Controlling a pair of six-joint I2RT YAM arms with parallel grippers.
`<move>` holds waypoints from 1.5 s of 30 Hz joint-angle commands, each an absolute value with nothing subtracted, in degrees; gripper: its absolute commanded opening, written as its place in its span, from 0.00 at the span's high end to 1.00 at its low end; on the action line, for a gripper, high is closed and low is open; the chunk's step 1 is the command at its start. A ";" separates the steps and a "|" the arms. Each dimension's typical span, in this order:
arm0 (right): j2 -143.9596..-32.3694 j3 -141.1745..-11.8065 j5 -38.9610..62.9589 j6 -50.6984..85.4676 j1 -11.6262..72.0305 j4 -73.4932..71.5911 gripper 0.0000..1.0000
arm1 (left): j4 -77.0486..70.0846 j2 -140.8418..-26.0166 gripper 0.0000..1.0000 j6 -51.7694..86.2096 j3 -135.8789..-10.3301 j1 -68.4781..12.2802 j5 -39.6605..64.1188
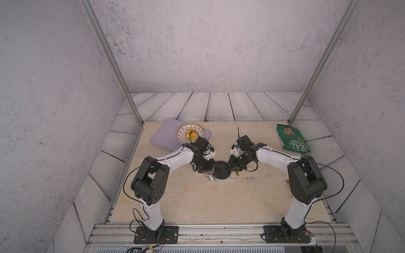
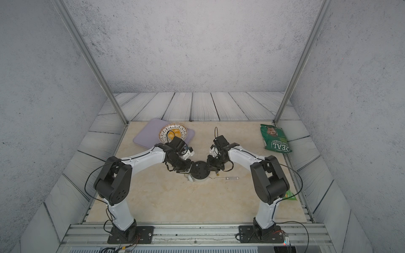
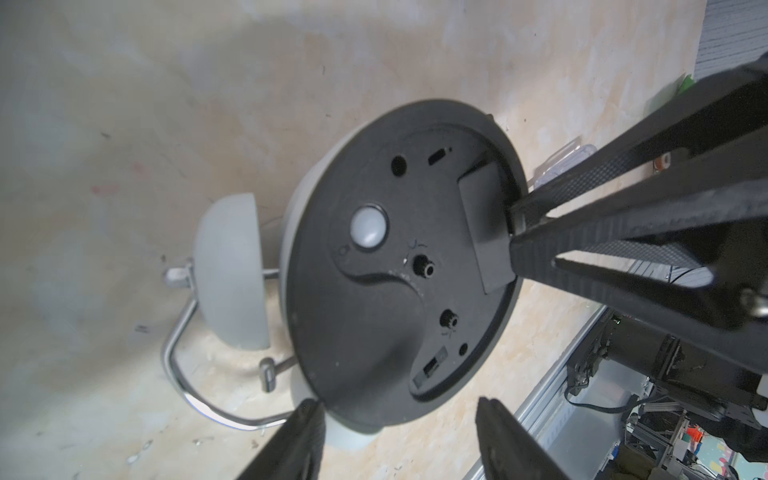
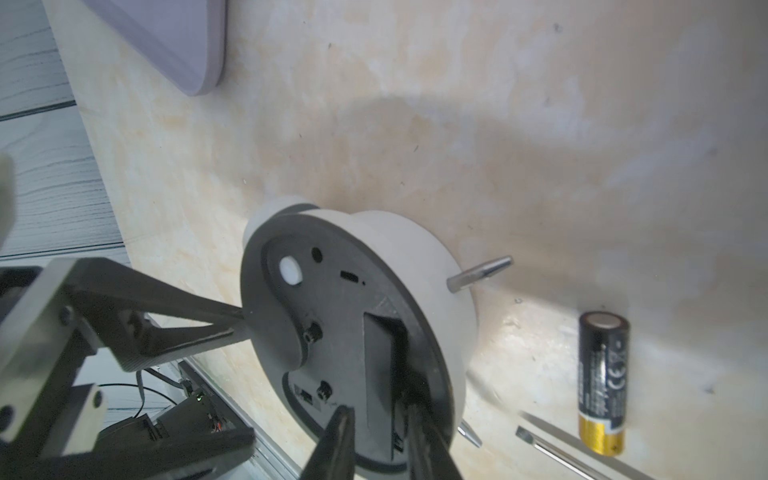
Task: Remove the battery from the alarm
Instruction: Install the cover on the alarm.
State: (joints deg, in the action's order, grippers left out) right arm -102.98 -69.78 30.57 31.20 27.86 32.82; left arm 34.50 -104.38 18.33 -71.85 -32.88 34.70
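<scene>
The left gripper is seen spread wide astride the rim of the alarm; a firm hold cannot be told. The alarm is laid face down, round black back upward. The right gripper is parted narrowly at its recess. Just right, the battery is laid flat on the table, long axis front-to-back, gold end nearest the robot, beside the screwdriver tip.
</scene>
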 commanded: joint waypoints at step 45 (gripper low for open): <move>-96.51 -77.69 20.37 23.43 26.26 42.06 0.61 | 34.54 -89.70 0.22 23.92 -68.10 -23.63 30.29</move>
